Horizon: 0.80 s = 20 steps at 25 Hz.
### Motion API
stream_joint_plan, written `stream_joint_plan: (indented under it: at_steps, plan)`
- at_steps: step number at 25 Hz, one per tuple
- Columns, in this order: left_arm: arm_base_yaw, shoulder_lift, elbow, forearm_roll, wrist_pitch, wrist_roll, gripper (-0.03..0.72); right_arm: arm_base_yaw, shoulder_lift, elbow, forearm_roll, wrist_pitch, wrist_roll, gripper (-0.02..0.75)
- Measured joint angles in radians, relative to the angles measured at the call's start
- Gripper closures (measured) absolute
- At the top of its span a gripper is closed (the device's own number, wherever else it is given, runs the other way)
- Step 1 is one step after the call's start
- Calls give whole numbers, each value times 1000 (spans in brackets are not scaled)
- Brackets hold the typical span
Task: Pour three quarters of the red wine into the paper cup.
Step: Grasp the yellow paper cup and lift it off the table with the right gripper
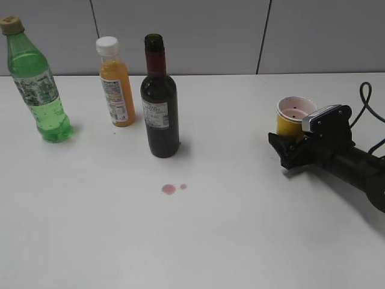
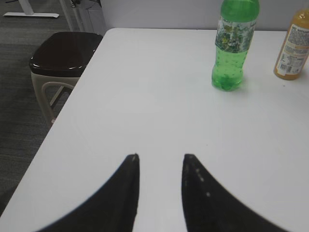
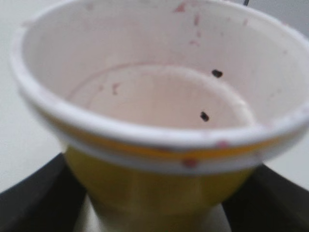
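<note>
White table (image 1: 240, 229): bottle labels unreadable; right fingers (image 1: 289, 150) start to close around the paper cup (image 1: 293, 115), left fingers (image 2: 130, 174) slightly apart, empty.

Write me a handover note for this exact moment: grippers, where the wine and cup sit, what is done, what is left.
Right gripper: still open, starting to close around the yellow paper cup, which is upright at the right of the table.
Left gripper: open, empty, high over bare table near the left edge, short of the green soda bottle.
Wine bottle: upright, uncapped, mid-table, untouched, still dark almost to the shoulder.
Cup inside: only pink stains and two dark specks, no liquid.
Note: small red drops in front of the wine bottle.
Left: grasp bottle, pour three quarters into cup.
</note>
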Motion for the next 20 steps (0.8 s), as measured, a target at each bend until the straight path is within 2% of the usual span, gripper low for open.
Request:
stream_joint_plan:
  at_steps: [6,14,17,20]
  plan:
    - [0,0,0,0,0,0,452,1,0,-3,37,0,0,160]
    - [0,0,0,0,0,0,452,1,0,-3,36,0,0,257]
    - [0,0,0,0,0,0,452,1,0,-3,-2,0,2,269]
    - [0,0,0,0,0,0,452,1,-6,-3,-112,1,56,269]
